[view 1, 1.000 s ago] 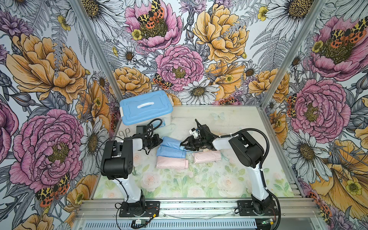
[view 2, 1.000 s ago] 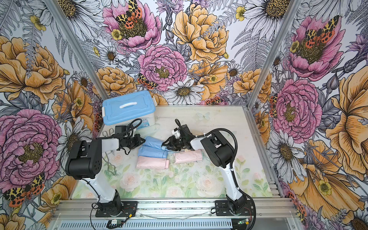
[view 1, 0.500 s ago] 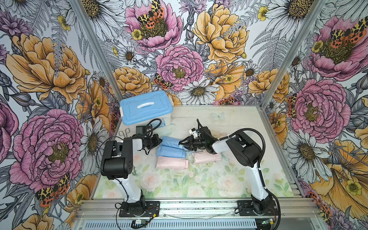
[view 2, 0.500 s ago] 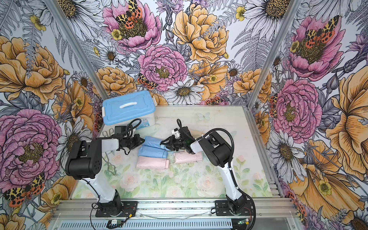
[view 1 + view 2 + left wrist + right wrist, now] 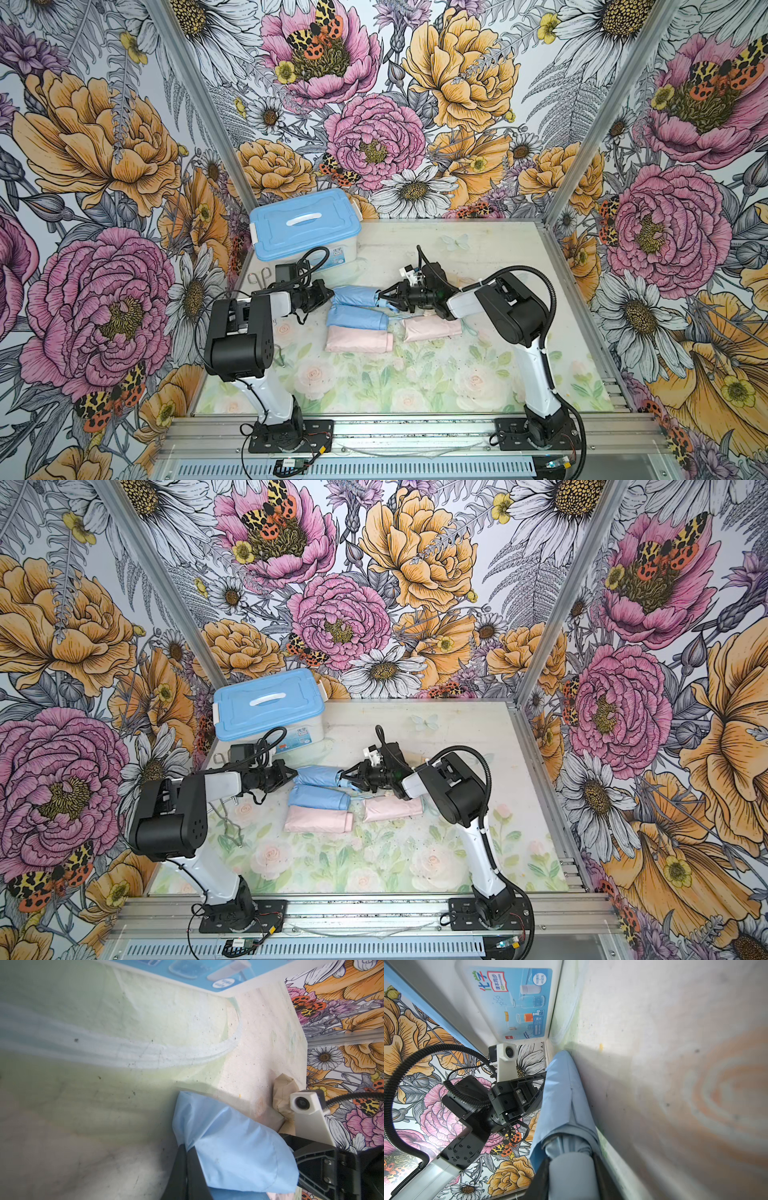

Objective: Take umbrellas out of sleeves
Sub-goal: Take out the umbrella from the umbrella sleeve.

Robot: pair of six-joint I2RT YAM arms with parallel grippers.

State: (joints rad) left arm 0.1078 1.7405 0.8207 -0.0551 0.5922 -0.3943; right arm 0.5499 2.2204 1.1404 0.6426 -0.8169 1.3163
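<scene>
A blue sleeve (image 5: 355, 296) (image 5: 318, 776) lies across the table's middle with an umbrella inside it. My left gripper (image 5: 329, 296) (image 5: 187, 1148) is shut on a pinch of fabric at the closed end of that blue sleeve (image 5: 232, 1147). At the open end, my right gripper (image 5: 384, 298) (image 5: 571, 1167) is shut on the umbrella's stubby blue-grey handle (image 5: 571, 1178), which sticks out of the blue sleeve (image 5: 562, 1095). Wrinkled umbrella fabric (image 5: 564, 1145) shows at the mouth. The rest of the umbrella is hidden inside.
In front lie a second filled blue sleeve (image 5: 357, 319) and two pink ones (image 5: 359, 340) (image 5: 432, 328). A blue-lidded plastic box (image 5: 305, 224) stands at the back left, with metal scissors (image 5: 259, 276) beside it. A crumpled cream sleeve (image 5: 283, 1095) lies behind my right gripper.
My right gripper was already at the sleeve's mouth and has moved slightly back with the umbrella handle. The left gripper has kept its pinch on the sleeve.
</scene>
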